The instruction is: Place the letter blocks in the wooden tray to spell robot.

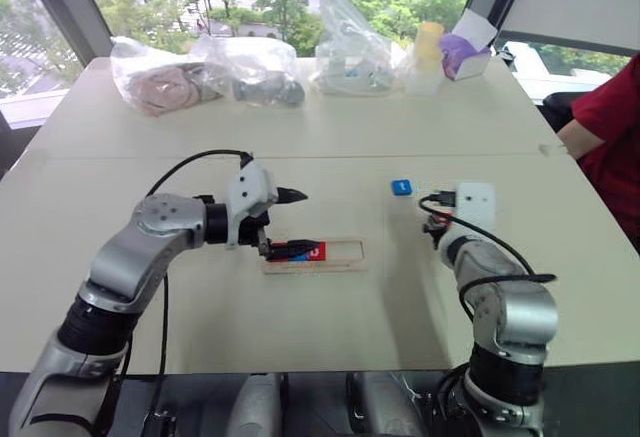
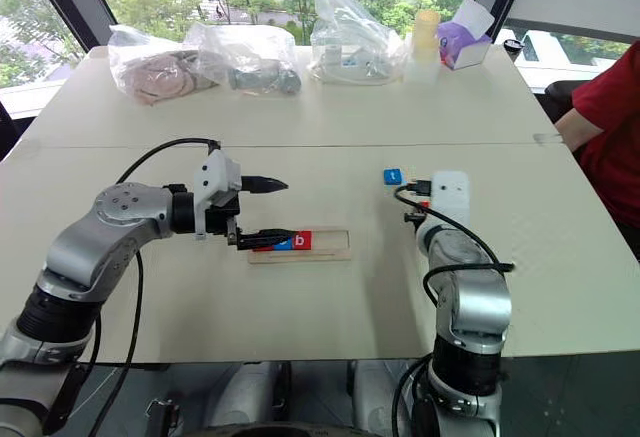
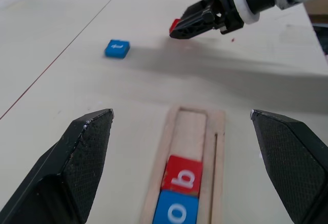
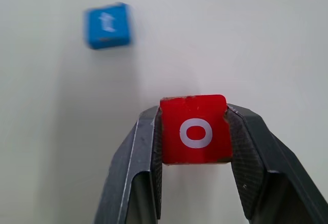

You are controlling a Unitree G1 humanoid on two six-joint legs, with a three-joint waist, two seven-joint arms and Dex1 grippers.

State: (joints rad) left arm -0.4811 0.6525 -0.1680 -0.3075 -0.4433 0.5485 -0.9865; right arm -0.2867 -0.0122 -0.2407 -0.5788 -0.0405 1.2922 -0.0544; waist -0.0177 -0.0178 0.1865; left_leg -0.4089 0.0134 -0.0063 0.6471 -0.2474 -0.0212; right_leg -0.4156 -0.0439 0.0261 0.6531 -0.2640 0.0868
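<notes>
In the lower middle of the left eye view, the wooden tray point(image 1: 318, 255) lies flat on the pale tabletop point(image 1: 330, 327), long side across the frame. Its left part holds letter blocks: the left wrist view shows a blue o block point(image 3: 177, 214) and, touching it on the side toward the empty end, a red b block point(image 3: 183, 175); the rest of the slot beyond them is bare wood. Whether another tile sits further left under the arm cannot be told.

The left claw point(image 1: 283, 221) hangs over the tray's left end, its two black fingers point(image 3: 77, 157) spread wide with nothing between them, one on each side of the tray in its own wrist view.

To the right of centre, the right claw point(image 4: 195, 137) is closed on a red o block point(image 4: 193, 129), the tile pinched by its two side edges with the white letter facing the wrist camera, above bare tabletop.

Just beyond it, up and to the left, a blue t block point(image 1: 401, 187) lies alone on the tabletop, well apart from the tray.

Along the far edge, at the top of the frame, sit clear plastic bags point(image 1: 250, 69) and a tissue box point(image 1: 468, 52). A person's red sleeve point(image 1: 612, 127) shows at the right edge.
</notes>
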